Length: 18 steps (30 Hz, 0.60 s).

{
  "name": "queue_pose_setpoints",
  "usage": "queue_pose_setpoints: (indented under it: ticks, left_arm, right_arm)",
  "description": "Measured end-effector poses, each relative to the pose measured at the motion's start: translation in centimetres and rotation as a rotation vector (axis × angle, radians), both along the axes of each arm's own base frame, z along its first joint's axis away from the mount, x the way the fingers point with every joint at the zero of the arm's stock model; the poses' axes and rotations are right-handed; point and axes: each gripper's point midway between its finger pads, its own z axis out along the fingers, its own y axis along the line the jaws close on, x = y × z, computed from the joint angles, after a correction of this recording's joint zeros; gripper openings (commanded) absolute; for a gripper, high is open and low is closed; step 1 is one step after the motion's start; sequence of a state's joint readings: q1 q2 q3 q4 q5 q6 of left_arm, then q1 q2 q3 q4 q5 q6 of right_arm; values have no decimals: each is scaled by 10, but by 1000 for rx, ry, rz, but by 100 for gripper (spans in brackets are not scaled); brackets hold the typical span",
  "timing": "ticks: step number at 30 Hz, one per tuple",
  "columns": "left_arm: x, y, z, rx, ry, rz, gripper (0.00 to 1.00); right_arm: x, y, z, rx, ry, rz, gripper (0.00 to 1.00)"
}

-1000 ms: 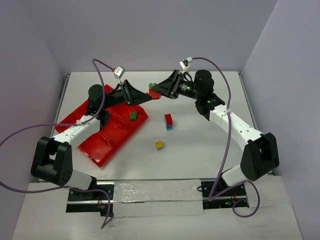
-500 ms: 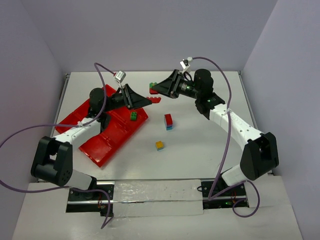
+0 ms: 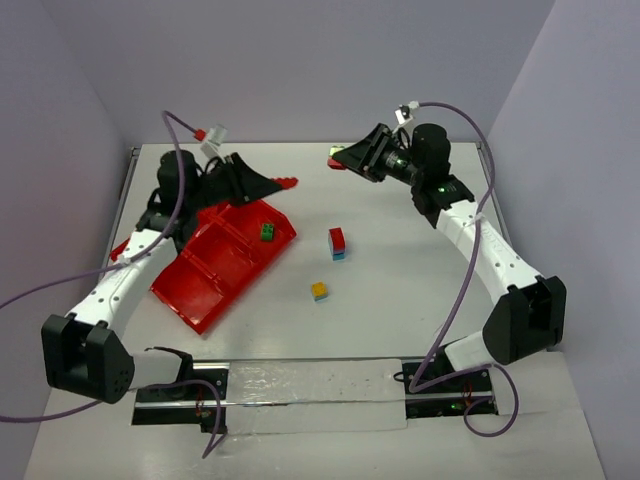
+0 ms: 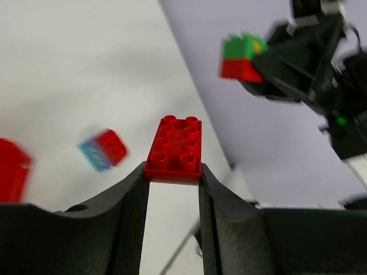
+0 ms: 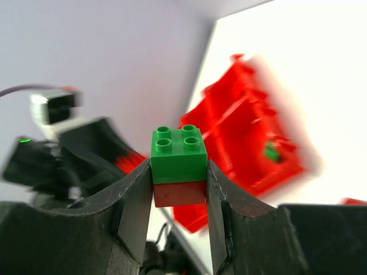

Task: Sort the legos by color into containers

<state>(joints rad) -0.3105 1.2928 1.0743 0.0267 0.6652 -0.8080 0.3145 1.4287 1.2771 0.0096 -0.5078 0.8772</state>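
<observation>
My left gripper point(image 3: 274, 184) is shut on a flat red brick point(image 3: 285, 183), held in the air over the back corner of the red tray point(image 3: 205, 275). The left wrist view shows that brick point(image 4: 175, 148) pinched at the fingertips of the left gripper point(image 4: 172, 173). My right gripper point(image 3: 345, 160) is shut on a green-on-red cube point(image 3: 335, 155), held high near the back wall. The cube point(image 5: 179, 165) sits between the fingertips of the right gripper point(image 5: 179, 184). A green brick point(image 3: 268, 231) lies in one tray compartment.
A red-and-blue cube point(image 3: 338, 243) stands on the table right of the tray. A yellow-and-blue cube point(image 3: 319, 291) lies nearer the front. The tray sits at an angle at the left. Walls close in the table at the back and both sides.
The two grippers, close together over the table's back middle a second ago, have pulled apart. The left moved left with the flat red brick, the right moved right and back with the green-on-red cube.
</observation>
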Motion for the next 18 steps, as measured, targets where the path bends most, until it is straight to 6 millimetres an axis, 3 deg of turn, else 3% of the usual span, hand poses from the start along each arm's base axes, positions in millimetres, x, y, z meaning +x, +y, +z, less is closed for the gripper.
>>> queue_pose_setpoints:
  ticks: [5,9,14,18]
  left_arm:
    - [45,75,4,207,4,351,0]
    - [68,111,-14,370,61,539,0]
    - [101,148,-67,569,171,715,0]
    - [112,166,-114,694,265,783,0]
  right_arm:
    - [-1,-35,-12,-49,18,-98,0]
    - [-6,-39,-21,-70,31,-102,0]
    - [-11,-40,-41,-94,78,-99,0]
    - [-12,-40,-46,-104,92,-97,0]
